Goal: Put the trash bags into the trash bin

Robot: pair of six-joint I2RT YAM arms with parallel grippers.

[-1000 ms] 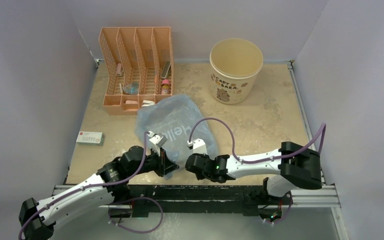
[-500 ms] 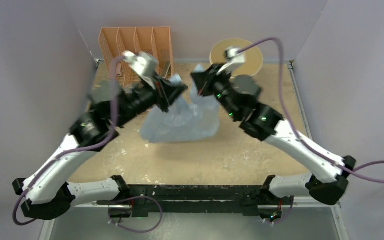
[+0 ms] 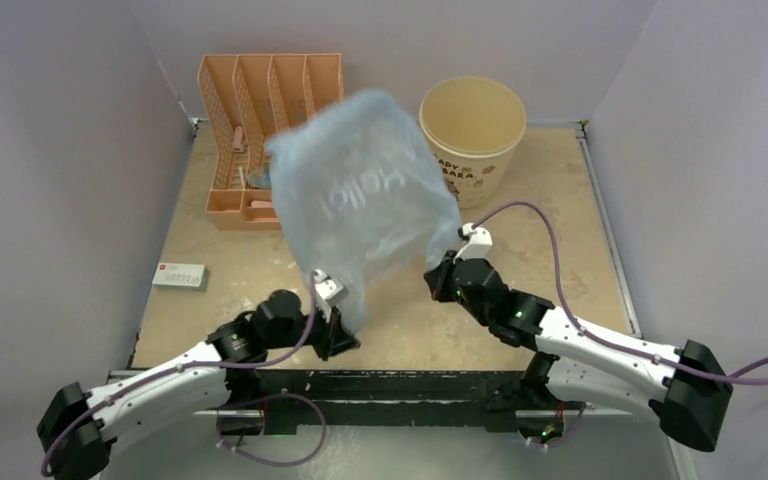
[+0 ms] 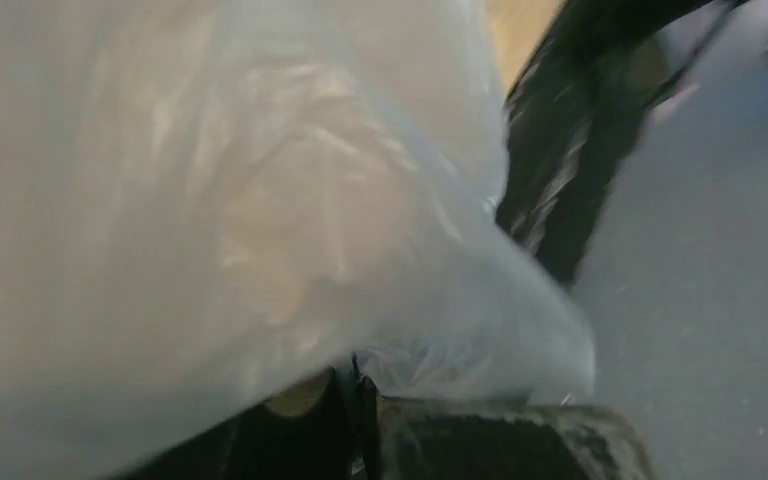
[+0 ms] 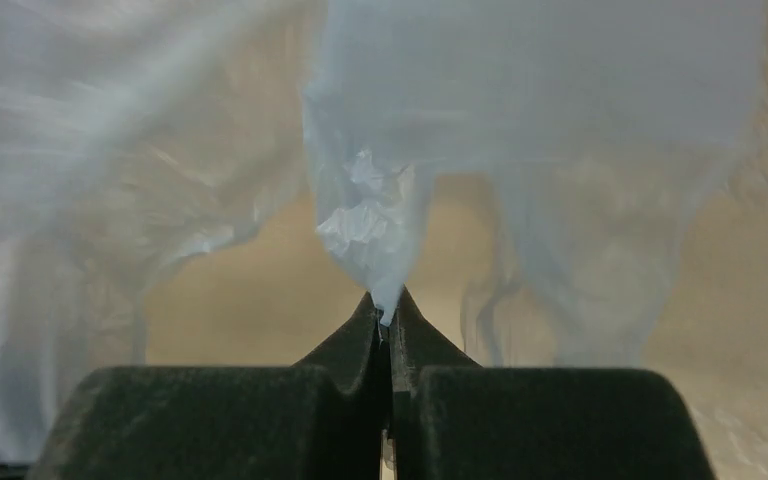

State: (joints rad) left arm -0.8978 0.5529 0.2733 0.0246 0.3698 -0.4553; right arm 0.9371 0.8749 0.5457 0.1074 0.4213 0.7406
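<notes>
Top external view: the left gripper (image 3: 345, 330) is closed all the way, with a lower corner of the trash bag (image 3: 360, 200) pinched between its fingers. The right gripper (image 3: 435, 275) is closed the same way on the other lower corner. Its wrist view shows the two dark fingers pressed together with a crumpled point of pale-blue film clamped between their tips. In the left wrist view the film fills most of the picture and runs down into the slit between the dark fingers at the bottom edge.

The bag is off the desk (image 3: 550, 220), billowing as a broad translucent sheet above its middle, with pale lettering showing in reverse through the film.

There is one bag in sight. One trash bin (image 3: 485, 110) stands upright and open at the far edge, right of centre. One orange mesh organizer (image 3: 250, 95) with four slots sits in the far left corner. One small white box (image 3: 179, 275) lies near the left edge.

From above, the bag's top edge overlaps the organizer's right slots and reaches just beside the bin's left rim. Plain walls (image 3: 70, 150) close the desk on the left, back and right. Bare desk lies in front of the bin and along the right side.
</notes>
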